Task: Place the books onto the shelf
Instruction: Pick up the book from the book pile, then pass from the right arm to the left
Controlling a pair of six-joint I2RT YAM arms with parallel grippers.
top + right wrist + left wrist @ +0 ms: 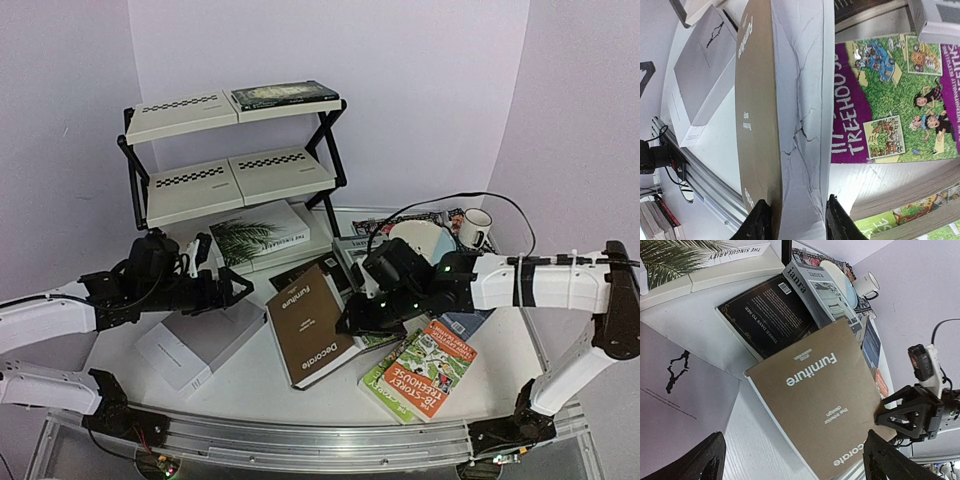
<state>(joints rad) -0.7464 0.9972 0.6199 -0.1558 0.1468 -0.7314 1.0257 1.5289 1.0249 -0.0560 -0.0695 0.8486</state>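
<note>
Your right claw clamps the brown "Decorate" book by its cracked white edge, mid-desk before the shelf. Your left claw hangs spread wide near a plain grey book.

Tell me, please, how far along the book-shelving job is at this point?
Early. A dark book lies on the top tier of the shelf, and the palm-leaf book seems to rest on its bottom board. The right gripper is clamped on the edge of the brown Decorate book. Still on the table: the grey book, black book, ianra book and treehouse paperbacks. The left gripper is open, empty.
</note>
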